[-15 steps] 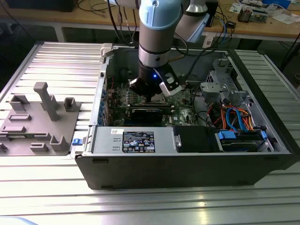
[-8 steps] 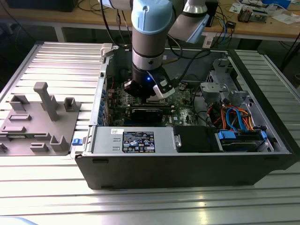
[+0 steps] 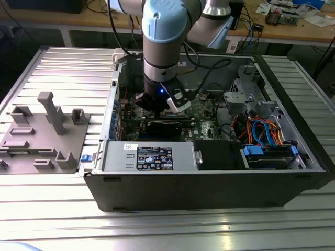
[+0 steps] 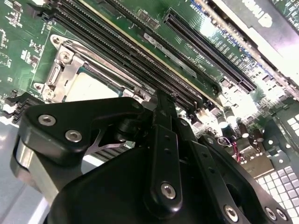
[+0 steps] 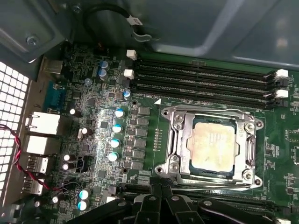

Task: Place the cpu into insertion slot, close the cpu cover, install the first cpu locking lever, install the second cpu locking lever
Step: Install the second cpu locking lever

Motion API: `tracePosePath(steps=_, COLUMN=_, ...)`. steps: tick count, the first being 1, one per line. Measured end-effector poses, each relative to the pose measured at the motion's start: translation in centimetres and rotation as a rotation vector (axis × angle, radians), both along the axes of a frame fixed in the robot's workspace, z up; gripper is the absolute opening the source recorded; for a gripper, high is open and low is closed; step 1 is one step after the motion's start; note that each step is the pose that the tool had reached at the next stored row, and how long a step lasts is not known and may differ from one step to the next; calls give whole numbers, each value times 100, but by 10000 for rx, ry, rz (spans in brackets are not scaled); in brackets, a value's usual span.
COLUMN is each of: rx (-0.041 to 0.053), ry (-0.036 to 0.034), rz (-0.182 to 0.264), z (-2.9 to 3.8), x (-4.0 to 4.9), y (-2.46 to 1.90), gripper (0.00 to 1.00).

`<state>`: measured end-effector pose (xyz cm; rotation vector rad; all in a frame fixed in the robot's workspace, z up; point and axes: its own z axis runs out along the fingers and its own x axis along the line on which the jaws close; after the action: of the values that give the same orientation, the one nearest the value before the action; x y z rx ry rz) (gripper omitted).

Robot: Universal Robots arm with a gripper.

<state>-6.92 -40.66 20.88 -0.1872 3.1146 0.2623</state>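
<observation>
The cpu [image 5: 212,145], a dull silver square, lies in the insertion slot [image 5: 174,140] on the green board. The cpu cover [image 5: 246,148], a shiny metal frame, lies flat around it, with the chip showing through its window. Thin wire levers [image 5: 201,111] run along two sides of the frame. In the second wrist view the cpu [image 4: 88,87] sits just beyond my gripper [image 4: 161,100]. My gripper [image 5: 161,193] hovers beside the socket's edge, fingers together with nothing between them. In the exterior view the gripper [image 3: 162,107] reaches down into the open computer case [image 3: 209,188].
Long black memory slots [image 5: 201,79] run beside the socket, and rows of capacitors [image 5: 114,135] stand on its other side. A black graphics card [image 3: 165,125] lies under the arm. Drive bays and cables [image 3: 261,130] fill the exterior view's right. A grey fixture [image 3: 47,130] stands outside the case.
</observation>
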Motion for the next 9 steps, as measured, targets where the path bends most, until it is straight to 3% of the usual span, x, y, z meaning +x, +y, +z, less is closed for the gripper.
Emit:
tracePosePath(steps=4, rx=20, ry=0, rz=-1, z=-39, x=-2, y=7, gripper=11)
tracePosePath(steps=9, rx=65, ry=1, rz=24, z=-49, x=-1, y=46, gripper=11)
